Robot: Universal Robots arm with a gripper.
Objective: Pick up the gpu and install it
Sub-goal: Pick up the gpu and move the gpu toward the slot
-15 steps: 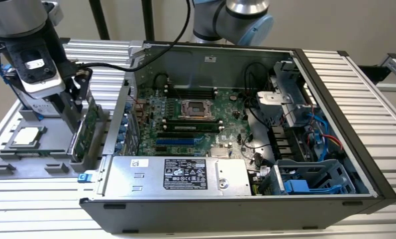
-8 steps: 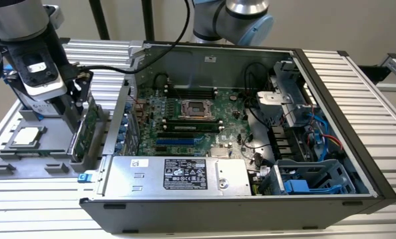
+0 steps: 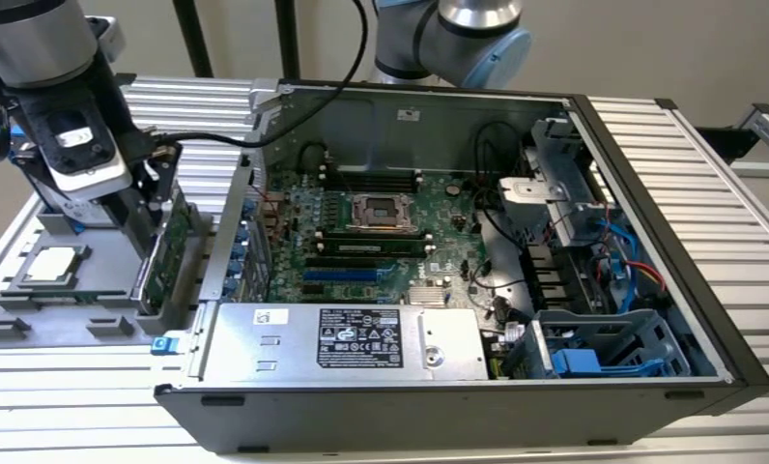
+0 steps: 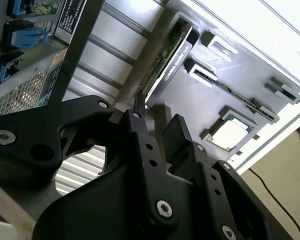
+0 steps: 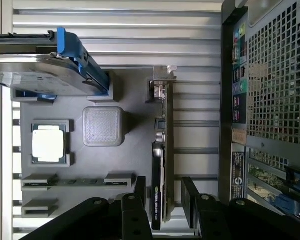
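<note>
Open-fingered, the hand point(image 5: 164, 182) straddles the upright gpu point(image 5: 163, 140) (white lettering on its black edge).

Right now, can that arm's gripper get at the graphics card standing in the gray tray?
Probably yes. The gpu stands on edge in the gray tray, and the gripper is over it, open fingers on either side of the card; nothing lies between them.

I get soft, even light in the exterior view, with the inside of the computer case point(image 3: 398, 126) falling noticeably dimmer. In both wrist views the ribbed worktop point(image 4: 250, 30) glares to near white, and the black end effector point(image 4: 151, 112) reads as a dark, flat mass.
</note>
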